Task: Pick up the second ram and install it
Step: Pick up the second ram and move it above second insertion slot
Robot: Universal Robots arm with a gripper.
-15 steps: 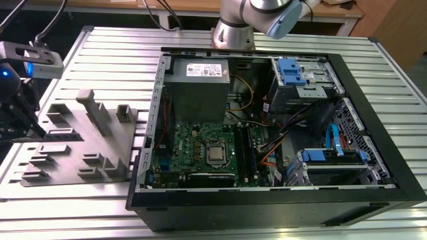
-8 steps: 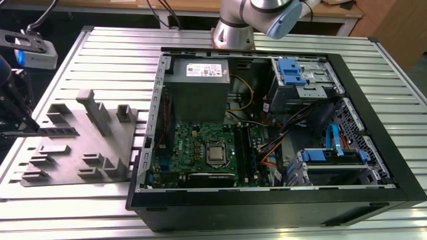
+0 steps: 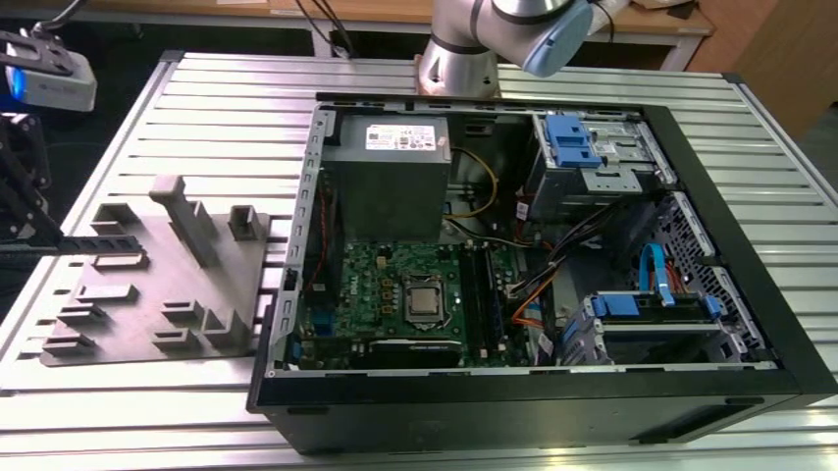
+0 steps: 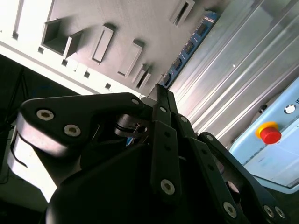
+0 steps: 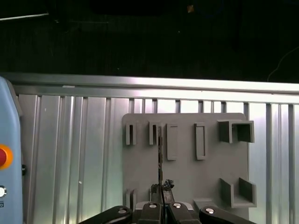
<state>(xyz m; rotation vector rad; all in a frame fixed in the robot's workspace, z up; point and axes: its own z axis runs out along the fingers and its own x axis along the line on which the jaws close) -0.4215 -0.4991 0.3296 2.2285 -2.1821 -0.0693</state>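
Observation:
The second ram [image 4: 191, 42] is a thin blue-black strip with chips along it, and it sticks out from between my fingers. My gripper [image 4: 159, 91] is shut on one end of it. In the first wrist view the ram [image 5: 160, 154] shows edge-on as a dark line over the grey fixture block [image 5: 187, 177], with the gripper [image 5: 162, 199] gripping its near end. In the exterior view the gripper [image 3: 53, 245] stands at the far left, holding the ram [image 3: 89, 241] level over the fixture block's [image 3: 157, 285] left end. The green motherboard [image 3: 387, 294] lies in the open case, far off to the right.
The open computer case [image 3: 524, 392] fills the exterior view's right, with the power supply [image 3: 389, 167], blue-tabbed drive cages [image 3: 576, 142] and loose cables inside. A pale blue pendant with a red button [image 4: 270, 134] lies on the ribbed metal table [image 3: 196, 118], close to the gripper.

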